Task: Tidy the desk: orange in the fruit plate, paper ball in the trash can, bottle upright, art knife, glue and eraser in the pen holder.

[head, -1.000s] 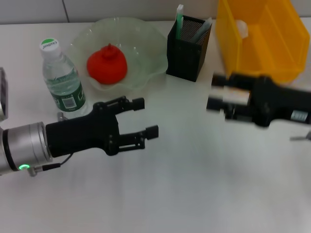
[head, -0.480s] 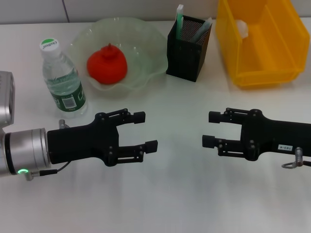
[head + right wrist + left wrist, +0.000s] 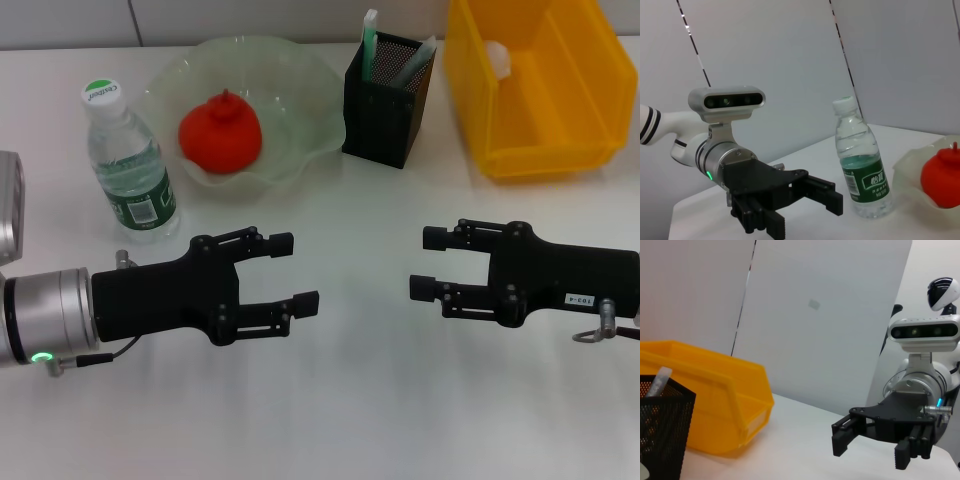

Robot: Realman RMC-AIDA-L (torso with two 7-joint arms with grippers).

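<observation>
Task looks finished: red-orange fruit [image 3: 221, 133] in green glass bowl [image 3: 310, 100], clear plastic bottle [image 3: 128, 165] upright, left tool [image 3: 288, 271] and right tool [image 3: 428, 262] both spread, empty, over white table [image 3: 350, 400].

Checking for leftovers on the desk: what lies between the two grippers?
Nothing: in the head view only bare white desk shows between the open left gripper and the open right gripper.

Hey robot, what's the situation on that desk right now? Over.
Left end effector and right end effector open, empty, above desk. Orange in fruit plate, bottle upright. Nothing in the way.
</observation>
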